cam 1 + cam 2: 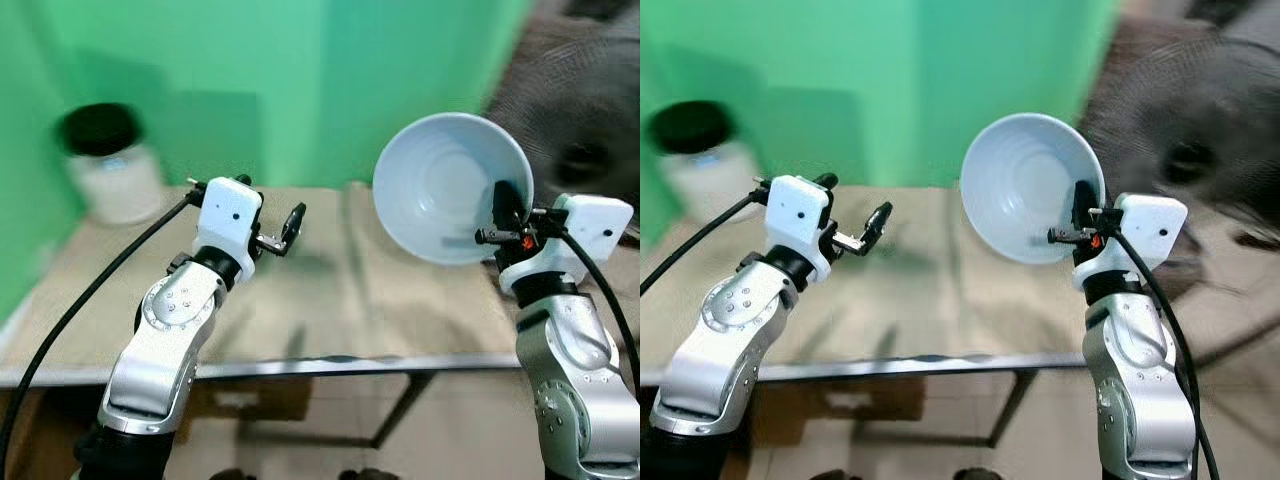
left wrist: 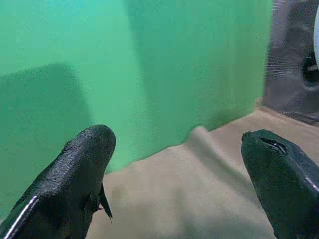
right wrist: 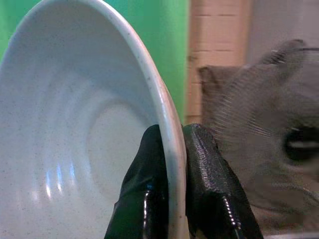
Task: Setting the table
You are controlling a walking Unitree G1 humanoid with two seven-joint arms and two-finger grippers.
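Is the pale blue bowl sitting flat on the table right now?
No. The bowl is held tilted on edge above the table, its rim pinched by the right gripper.

Glossy, faintly speckled pale-blue ceramic bowl point(image 3: 75, 124) with ringed inner glaze; matt beige cloth over the table point(image 1: 330, 310); right gripper point(image 3: 172, 199) fingers of rough, grainy black rubber; brushed silver metal arms

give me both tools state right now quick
left tool: open, holding nothing, above the table.
right tool: closed on the rim of the pale blue bowl, held tilted in the air.
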